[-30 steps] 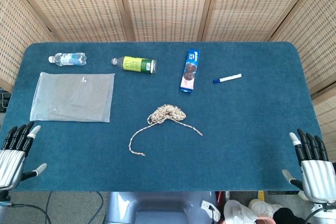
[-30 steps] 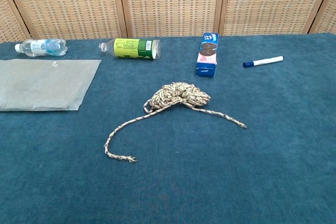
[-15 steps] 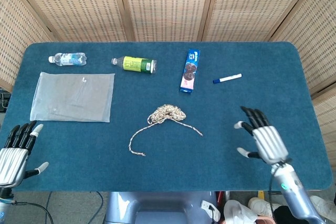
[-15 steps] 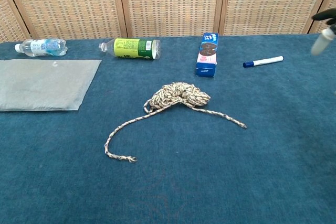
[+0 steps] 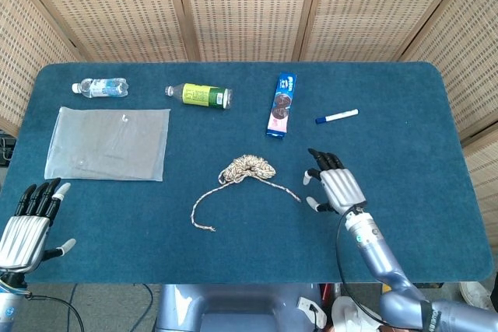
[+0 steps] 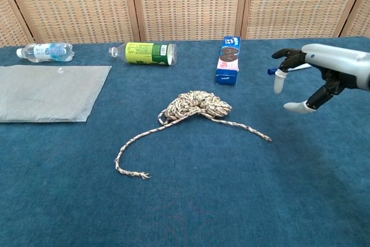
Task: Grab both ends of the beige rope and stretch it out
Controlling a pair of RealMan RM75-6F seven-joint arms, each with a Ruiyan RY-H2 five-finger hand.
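both hands are empty with fingers spread, the right hand (image 5: 336, 184) just beside the beige rope (image 5: 247, 169) mid-table, the left hand (image 5: 31, 219) at the near edge.

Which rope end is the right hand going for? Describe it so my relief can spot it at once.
Start from the beige rope bundled mid-table on the blue cloth. Two tails leave it; take the straighter one toward the right hand. Its end lies bare, nearest that hand, unlike the long curved tail's frayed end.
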